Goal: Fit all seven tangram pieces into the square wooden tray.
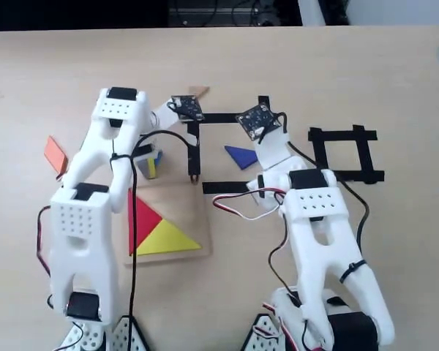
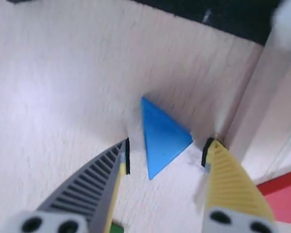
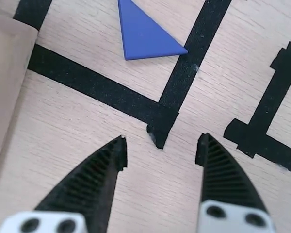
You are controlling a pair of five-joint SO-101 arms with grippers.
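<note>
A light blue triangle lies on the table between the fingers of my left gripper, which is open and straddles it just off the tray's far edge. In the high view this gripper hangs beside the square wooden tray. A red triangle and a yellow triangle lie in the tray. My right gripper is open and holds nothing, hovering over a corner of black tape. A dark blue triangle lies beyond it, inside the taped square.
An orange piece lies left of the left arm. A tan piece sits behind the taped square. A second black tape square lies to the right. The right arm stands right of the tray.
</note>
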